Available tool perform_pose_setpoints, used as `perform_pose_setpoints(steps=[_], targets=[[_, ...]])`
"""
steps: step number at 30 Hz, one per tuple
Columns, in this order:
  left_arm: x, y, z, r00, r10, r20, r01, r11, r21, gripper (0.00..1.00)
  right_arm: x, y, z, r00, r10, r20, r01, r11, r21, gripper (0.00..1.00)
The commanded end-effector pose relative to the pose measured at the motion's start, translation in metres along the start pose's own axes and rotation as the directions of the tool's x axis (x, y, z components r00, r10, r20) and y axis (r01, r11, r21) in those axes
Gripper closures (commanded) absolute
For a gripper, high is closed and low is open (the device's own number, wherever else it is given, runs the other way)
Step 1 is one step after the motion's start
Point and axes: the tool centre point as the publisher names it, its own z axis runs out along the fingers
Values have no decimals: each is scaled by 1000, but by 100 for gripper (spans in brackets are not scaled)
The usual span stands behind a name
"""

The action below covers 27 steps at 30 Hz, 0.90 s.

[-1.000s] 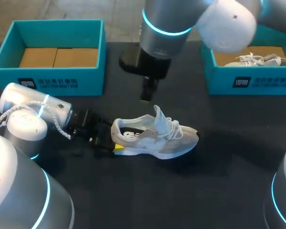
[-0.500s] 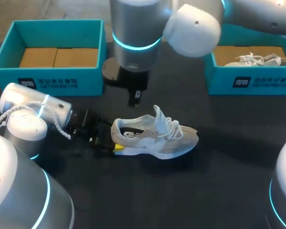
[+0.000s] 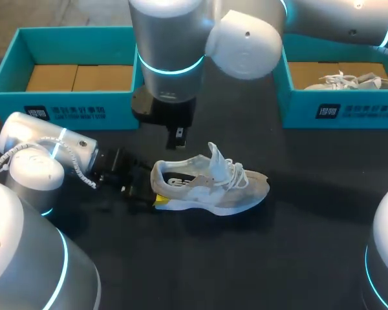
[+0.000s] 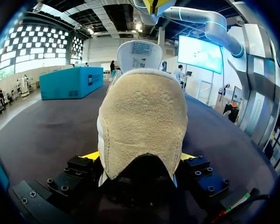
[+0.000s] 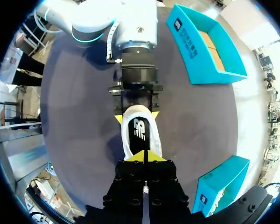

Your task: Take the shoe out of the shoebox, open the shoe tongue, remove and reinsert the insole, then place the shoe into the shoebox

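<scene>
**Q:** Head view: where is the work item?
**A:** The shoe rests on its sole at centre frame on the counter, outside both boxes. The left jaws, entering from the left edge, clamp its heel. The right jaws hang just above and left of the shoe, near the heel end, carrying nothing. The tongue stands upright. The insole shows inside the opening.

**Q:** Left wrist view?
**A:** The heel sits between the jaws, with a yellow tip pressed against each side.

**Q:** Right wrist view?
**A:** The right jaws are closed tip to tip, empty, directly above the shoe opening. The insole lies flat inside.

**Q:** Task status?
**A:** Judged from this layout, unboxing is complete and the tongue appears open. The insole is seated, and whether it has been out cannot be told. Reboxing is not yet done: the left box holds no shoe, and the right box holds another one.
</scene>
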Motion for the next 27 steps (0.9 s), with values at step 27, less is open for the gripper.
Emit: perform_pose_setpoints(steps=[27], targets=[[0, 3, -1, 1000, 0, 0, 0, 1000, -1, 100, -8, -25, 103, 999, 16, -51, -12, 996, 88, 100]])
